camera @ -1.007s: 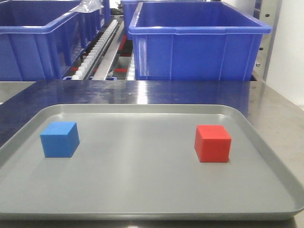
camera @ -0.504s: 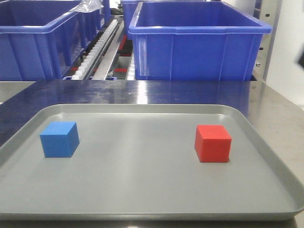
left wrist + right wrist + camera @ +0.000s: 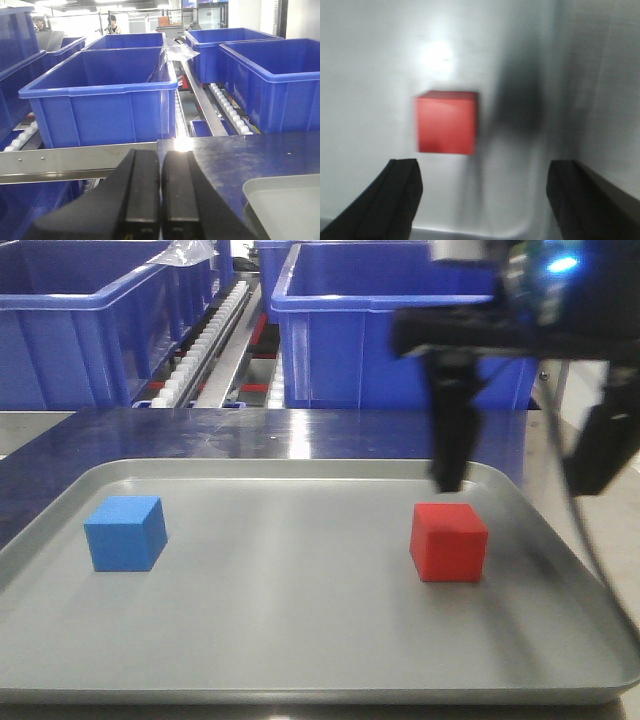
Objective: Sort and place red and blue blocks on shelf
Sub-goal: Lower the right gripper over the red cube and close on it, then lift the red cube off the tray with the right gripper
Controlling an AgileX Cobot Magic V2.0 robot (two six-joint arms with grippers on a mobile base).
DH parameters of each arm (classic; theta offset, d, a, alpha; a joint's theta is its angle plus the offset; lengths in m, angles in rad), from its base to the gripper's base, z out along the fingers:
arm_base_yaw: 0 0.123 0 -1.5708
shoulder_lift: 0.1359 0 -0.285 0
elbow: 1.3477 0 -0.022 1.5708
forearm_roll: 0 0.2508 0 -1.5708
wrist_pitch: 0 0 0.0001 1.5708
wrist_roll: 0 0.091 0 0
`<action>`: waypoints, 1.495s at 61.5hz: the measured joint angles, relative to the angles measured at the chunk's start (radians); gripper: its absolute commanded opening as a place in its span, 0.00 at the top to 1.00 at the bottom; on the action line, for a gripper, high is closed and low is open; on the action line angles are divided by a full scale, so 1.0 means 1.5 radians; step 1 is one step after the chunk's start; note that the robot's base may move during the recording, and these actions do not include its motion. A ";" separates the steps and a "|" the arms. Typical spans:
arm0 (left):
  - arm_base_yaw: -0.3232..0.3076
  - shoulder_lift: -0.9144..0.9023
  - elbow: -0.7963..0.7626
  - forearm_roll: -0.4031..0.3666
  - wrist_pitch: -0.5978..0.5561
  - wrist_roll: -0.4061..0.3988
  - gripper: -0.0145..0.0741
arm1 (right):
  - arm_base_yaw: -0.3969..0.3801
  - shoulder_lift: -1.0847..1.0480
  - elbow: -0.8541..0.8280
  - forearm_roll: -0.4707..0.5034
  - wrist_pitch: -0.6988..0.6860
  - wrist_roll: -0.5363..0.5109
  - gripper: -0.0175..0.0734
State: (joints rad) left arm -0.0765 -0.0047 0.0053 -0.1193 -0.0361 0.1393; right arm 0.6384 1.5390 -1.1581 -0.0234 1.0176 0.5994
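The red block (image 3: 448,542) sits on the right side of the grey tray (image 3: 300,468), the blue block (image 3: 125,532) on its left side. My right gripper (image 3: 525,485) hangs open over the tray's far right part, one finger (image 3: 452,455) just behind the red block. In the right wrist view the red block (image 3: 447,122) lies ahead of the open gripper (image 3: 484,167), left of its centre line. My left gripper (image 3: 161,154) is shut and empty, off the tray's left corner (image 3: 285,200). The shelf's roller tracks (image 3: 215,330) run behind the table.
Large blue bins (image 3: 410,330) stand on the shelf right behind the steel tabletop (image 3: 300,430), with more of them in the left wrist view (image 3: 100,100). The tray's raised rim rings both blocks.
My right arm has come into the front view from the upper right and now hangs over the tray by the red block. Both blocks have stayed put.
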 measured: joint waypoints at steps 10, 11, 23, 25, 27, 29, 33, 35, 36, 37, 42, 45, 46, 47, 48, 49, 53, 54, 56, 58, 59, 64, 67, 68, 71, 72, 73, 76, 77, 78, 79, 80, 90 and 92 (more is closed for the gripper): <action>0.000 0.000 0.000 0.000 0.000 0.000 0.69 | 0.019 0.040 -0.008 0.000 -0.024 0.002 0.12; 0.000 0.000 0.000 0.000 0.000 0.000 0.69 | 0.020 0.041 -0.009 0.000 -0.026 0.002 0.12; 0.000 0.000 0.000 0.000 0.000 0.000 0.69 | 0.020 0.055 -0.009 0.000 -0.050 0.002 0.12; 0.000 0.000 0.000 0.000 0.000 0.000 0.69 | 0.020 0.057 -0.009 0.000 -0.052 0.002 0.12; 0.000 0.000 0.000 0.000 0.000 0.000 0.69 | 0.020 0.060 -0.009 0.000 -0.052 0.002 0.12; 0.000 0.000 0.000 0.000 0.000 0.000 0.69 | 0.020 0.062 -0.009 0.000 -0.053 0.002 0.12; 0.000 0.000 0.000 0.000 0.000 0.000 0.69 | 0.020 0.071 -0.009 0.000 -0.053 0.002 0.12; 0.000 0.000 0.000 0.000 0.000 0.000 0.69 | 0.020 0.075 -0.009 0.000 -0.053 0.002 0.12; 0.000 0.000 0.000 0.000 0.000 0.000 0.69 | 0.020 0.078 -0.009 0.000 -0.055 0.002 0.12; 0.000 0.000 0.000 0.000 0.000 0.000 0.69 | 0.020 0.080 -0.009 0.000 -0.055 0.002 0.12; 0.000 0.000 0.000 0.000 0.000 0.000 0.69 | 0.020 0.092 -0.009 0.000 -0.055 0.009 0.12; 0.000 0.000 0.000 0.000 0.000 0.000 0.69 | 0.020 0.095 -0.009 0.000 -0.056 0.015 0.12; 0.000 0.000 0.000 0.000 0.000 0.000 0.69 | 0.020 0.098 -0.009 0.000 -0.057 0.019 0.12; 0.000 0.000 0.000 0.000 0.000 0.000 0.69 | 0.020 0.098 -0.009 0.000 -0.057 0.022 0.12; 0.000 0.000 0.000 0.000 0.000 0.000 0.69 | 0.020 0.099 -0.009 0.000 -0.058 0.025 0.12; 0.000 0.000 0.000 0.000 0.000 0.000 0.69 | 0.020 0.101 -0.009 0.000 -0.058 0.028 0.12; 0.000 0.000 0.000 0.000 0.000 0.000 0.69 | 0.020 0.103 -0.009 0.000 -0.061 0.041 0.12; 0.000 0.000 0.000 0.000 0.000 0.000 0.69 | 0.020 0.104 -0.009 0.000 -0.061 0.042 0.12; 0.000 0.000 0.000 0.000 0.000 0.000 0.69 | 0.020 0.104 -0.009 0.000 -0.062 0.047 0.12; 0.000 0.000 0.000 0.000 0.000 0.000 0.69 | 0.020 0.104 -0.009 0.000 -0.062 0.050 0.13; 0.000 0.000 0.000 0.000 0.000 0.000 0.69 | 0.020 0.104 -0.009 0.000 -0.064 0.050 0.13; 0.000 0.000 0.000 0.000 0.000 0.000 0.69 | 0.020 0.104 -0.009 -0.002 -0.065 0.053 0.20; 0.000 0.000 0.000 0.000 0.000 0.000 0.69 | 0.020 0.104 -0.009 -0.003 -0.066 0.053 0.27; 0.000 0.000 0.000 0.000 0.000 0.000 0.69 | 0.020 0.104 -0.009 -0.005 -0.066 0.053 0.29; 0.000 0.000 0.000 0.000 0.000 0.000 0.69 | 0.020 0.104 -0.009 -0.007 -0.066 0.053 0.37; 0.000 0.000 0.000 0.000 0.000 0.000 0.69 | 0.020 0.104 -0.009 -0.008 -0.066 0.053 0.40; 0.000 0.000 0.000 0.000 0.000 0.000 0.69 | 0.020 0.104 -0.009 -0.008 -0.066 0.053 0.43; 0.000 0.000 0.000 0.000 0.000 0.000 0.69 | 0.020 0.104 -0.009 -0.011 -0.066 0.053 0.50; 0.000 0.000 0.000 0.000 0.000 0.000 0.69 | 0.020 0.104 -0.009 -0.011 -0.066 0.053 0.52; 0.000 0.000 0.000 0.000 0.000 0.000 0.69 | 0.020 0.104 -0.009 -0.011 -0.066 0.055 0.55; 0.000 0.000 0.000 0.000 0.000 0.000 0.69 | 0.020 0.104 -0.009 -0.011 -0.066 0.055 0.57; 0.000 0.000 0.000 0.000 0.000 0.000 0.69 | 0.020 0.104 -0.009 -0.011 -0.066 0.055 0.59; 0.000 0.000 0.000 0.000 0.000 0.000 0.69 | 0.020 0.097 -0.009 -0.017 -0.068 0.055 0.75; 0.000 0.000 0.000 0.000 0.000 0.000 0.69 | 0.020 0.091 -0.009 -0.019 -0.072 0.053 0.75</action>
State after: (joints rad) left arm -0.0765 -0.0047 0.0053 -0.1193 -0.0361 0.1393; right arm 0.6678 1.6753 -1.1712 -0.0520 0.9101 0.6792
